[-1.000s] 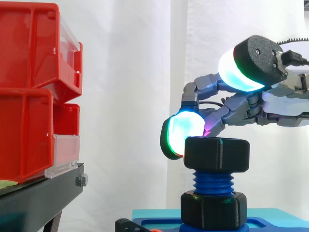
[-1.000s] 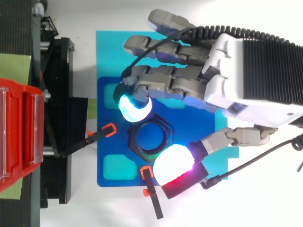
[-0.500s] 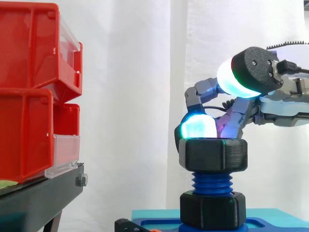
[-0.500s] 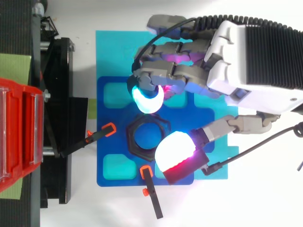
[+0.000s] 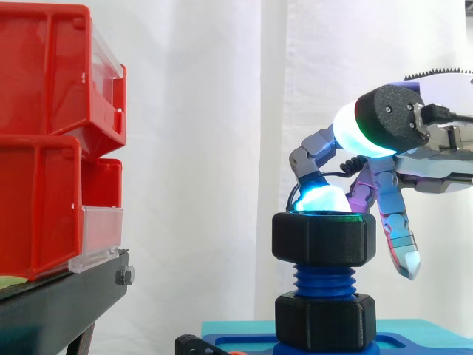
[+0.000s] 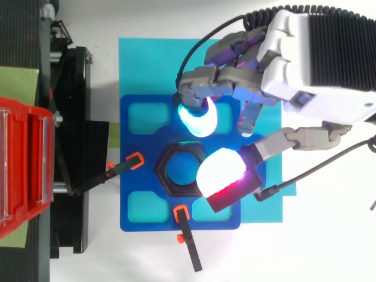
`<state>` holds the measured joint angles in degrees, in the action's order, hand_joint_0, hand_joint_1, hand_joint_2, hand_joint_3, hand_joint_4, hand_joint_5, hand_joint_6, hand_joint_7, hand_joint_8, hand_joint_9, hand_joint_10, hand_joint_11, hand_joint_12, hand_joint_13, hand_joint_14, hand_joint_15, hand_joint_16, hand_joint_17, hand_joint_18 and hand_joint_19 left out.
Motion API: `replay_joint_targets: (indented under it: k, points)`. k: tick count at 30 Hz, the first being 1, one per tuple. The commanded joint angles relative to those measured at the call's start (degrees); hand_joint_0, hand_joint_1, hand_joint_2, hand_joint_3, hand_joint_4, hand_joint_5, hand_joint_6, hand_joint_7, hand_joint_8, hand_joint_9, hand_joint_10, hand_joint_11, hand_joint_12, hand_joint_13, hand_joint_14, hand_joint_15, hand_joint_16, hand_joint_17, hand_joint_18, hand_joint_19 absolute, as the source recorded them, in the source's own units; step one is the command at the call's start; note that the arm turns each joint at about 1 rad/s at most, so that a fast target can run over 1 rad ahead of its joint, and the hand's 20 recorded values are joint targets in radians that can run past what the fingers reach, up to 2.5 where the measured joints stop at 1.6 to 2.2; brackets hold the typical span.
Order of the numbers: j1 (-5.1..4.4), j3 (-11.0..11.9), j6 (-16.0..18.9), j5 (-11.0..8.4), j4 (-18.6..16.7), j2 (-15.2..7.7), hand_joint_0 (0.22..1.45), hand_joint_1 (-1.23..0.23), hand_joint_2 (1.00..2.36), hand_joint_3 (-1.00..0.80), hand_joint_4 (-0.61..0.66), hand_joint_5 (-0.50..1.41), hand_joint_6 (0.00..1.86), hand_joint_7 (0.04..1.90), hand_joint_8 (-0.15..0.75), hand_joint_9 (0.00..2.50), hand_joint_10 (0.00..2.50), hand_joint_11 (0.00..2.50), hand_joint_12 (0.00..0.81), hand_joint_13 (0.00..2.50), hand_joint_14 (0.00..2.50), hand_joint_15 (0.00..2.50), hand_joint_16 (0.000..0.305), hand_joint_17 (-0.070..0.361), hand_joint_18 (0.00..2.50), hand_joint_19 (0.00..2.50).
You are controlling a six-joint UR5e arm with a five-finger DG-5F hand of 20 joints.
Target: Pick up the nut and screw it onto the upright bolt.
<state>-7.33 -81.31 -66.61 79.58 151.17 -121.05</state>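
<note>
nut (image 5: 323,238): black hex | bolt (image 5: 324,279): blue thread, foot hidden | hand (image 6: 317,64): fingers (image 5: 318,198) spread, one tip on nut rim

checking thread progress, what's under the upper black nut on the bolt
Below the upper nut blue bolt thread shows, then a black hex piece on the blue base. How far the thread reaches inside the nut is hidden.

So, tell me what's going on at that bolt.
The robot hand is working a black nut that sits on top of the upright blue bolt. One glowing fingertip is at the nut's top rim, while the thumb pad is above it, so nothing is pinched. Bare thread shows between this nut and a second black nut at the bolt's foot.
</note>
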Motion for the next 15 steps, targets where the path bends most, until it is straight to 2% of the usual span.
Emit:
replay_joint_targets:
  k: [1,3,6,7,8,9,11,15]
  points:
    - [0.57,0.0,0.0,0.67,0.0,0.0,0.51,-0.30,1.00,-0.50,0.10,0.08,0.61,1.26,0.242,1.77,0.00,0.14,0.177,1.20,0.00,0.00,0.016,0.036,0.97,0.11]
    - [0.92,0.1,0.0,1.37,0.0,0.0,0.50,-0.28,1.00,-0.50,0.14,0.07,0.50,1.40,0.269,1.61,0.00,0.11,0.210,1.06,0.00,0.00,0.021,0.047,0.78,0.04]
    - [1.36,0.7,0.0,2.51,0.1,0.0,0.49,-0.26,1.00,-0.50,0.25,-0.01,0.51,1.09,0.294,1.44,0.00,0.09,0.239,0.96,0.00,0.00,0.024,0.053,0.65,0.00]
    - [1.53,1.0,0.0,2.87,0.2,0.1,0.49,-0.26,1.00,-0.50,0.27,-0.03,0.50,1.05,0.300,1.39,0.00,0.07,0.248,0.93,0.00,0.00,0.024,0.055,0.62,0.00]
    - [1.88,1.7,0.0,3.48,0.4,0.0,0.48,-0.27,1.00,-0.50,0.29,-0.05,0.50,0.98,0.298,1.36,0.00,0.08,0.258,0.89,0.00,0.00,0.025,0.056,0.62,0.00]
    - [2.50,3.8,0.0,4.97,1.6,0.0,0.48,-0.27,1.00,-0.50,0.29,-0.06,0.50,0.94,0.294,1.34,0.00,0.07,0.262,0.86,0.00,0.00,0.025,0.057,0.55,0.00]
    - [2.94,4.9,0.0,5.77,2.8,0.0,0.48,-0.27,1.00,-0.50,0.27,-0.09,0.50,0.87,0.289,1.26,0.00,0.05,0.271,0.79,0.00,0.00,0.027,0.060,0.49,0.00]
    - [4.17,9.0,0.0,7.96,7.3,0.0,0.47,-0.28,1.00,-0.50,0.19,-0.15,0.50,0.69,0.255,0.91,0.00,0.00,0.299,0.51,0.00,0.00,0.032,0.073,0.19,0.00]
